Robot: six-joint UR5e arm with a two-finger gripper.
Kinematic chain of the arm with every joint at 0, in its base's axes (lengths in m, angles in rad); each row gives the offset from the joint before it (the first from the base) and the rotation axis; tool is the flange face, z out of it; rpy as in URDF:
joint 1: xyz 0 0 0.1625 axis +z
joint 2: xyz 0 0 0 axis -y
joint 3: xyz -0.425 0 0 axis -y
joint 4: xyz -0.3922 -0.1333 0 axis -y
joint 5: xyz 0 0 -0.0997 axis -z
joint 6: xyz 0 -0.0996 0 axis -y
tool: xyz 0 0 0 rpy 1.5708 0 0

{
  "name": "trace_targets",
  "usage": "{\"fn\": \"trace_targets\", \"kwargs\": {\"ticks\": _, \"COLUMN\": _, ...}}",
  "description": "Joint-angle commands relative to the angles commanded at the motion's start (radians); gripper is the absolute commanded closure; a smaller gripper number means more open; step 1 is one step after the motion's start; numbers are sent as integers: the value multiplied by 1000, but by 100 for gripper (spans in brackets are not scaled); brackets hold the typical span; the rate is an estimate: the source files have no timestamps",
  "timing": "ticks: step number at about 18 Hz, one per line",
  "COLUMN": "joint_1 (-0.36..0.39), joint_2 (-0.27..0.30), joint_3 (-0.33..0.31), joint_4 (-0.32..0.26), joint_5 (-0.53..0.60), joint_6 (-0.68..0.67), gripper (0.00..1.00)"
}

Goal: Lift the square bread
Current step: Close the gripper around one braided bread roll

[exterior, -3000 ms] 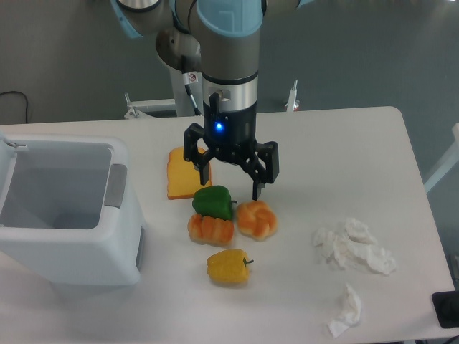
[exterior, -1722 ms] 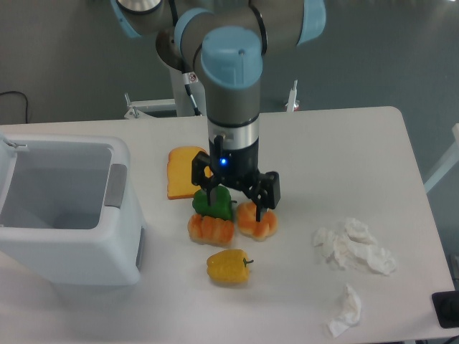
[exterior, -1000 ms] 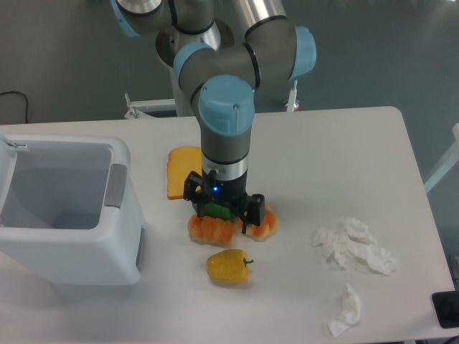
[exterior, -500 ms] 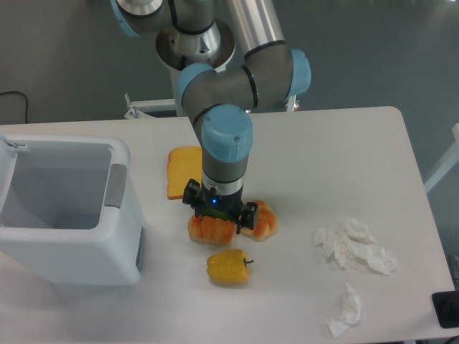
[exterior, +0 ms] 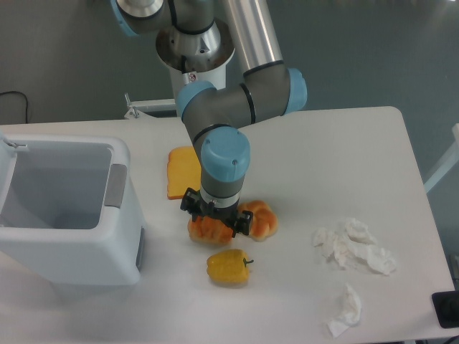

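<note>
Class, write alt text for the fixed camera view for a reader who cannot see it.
The robot's claw is lowered over the square bread on a white table, between a round bun and a yellow pepper. A white bin stands left.

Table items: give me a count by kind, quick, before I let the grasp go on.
Bread pieces: 3 (square bread, round bun, toast slice)
Yellow pepper: 1
Crumpled tissues: 2
White bin: 1
Total: 7; green pepper not visible now.
</note>
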Motion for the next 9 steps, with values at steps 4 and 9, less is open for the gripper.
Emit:
{"fn": "trace_targets", "kwargs": {"ticks": 4, "joint_1": -8, "joint_2": -3, "joint_3": 0, "joint_4": 2, "joint_5": 36, "joint_6": -5, "gripper": 0}}
{"fn": "trace_targets", "kwargs": {"ticks": 9, "joint_1": -9, "joint_2": -14, "joint_3": 0, "joint_4": 5, "joint_5": 34, "joint_6": -5, "gripper": 0}}
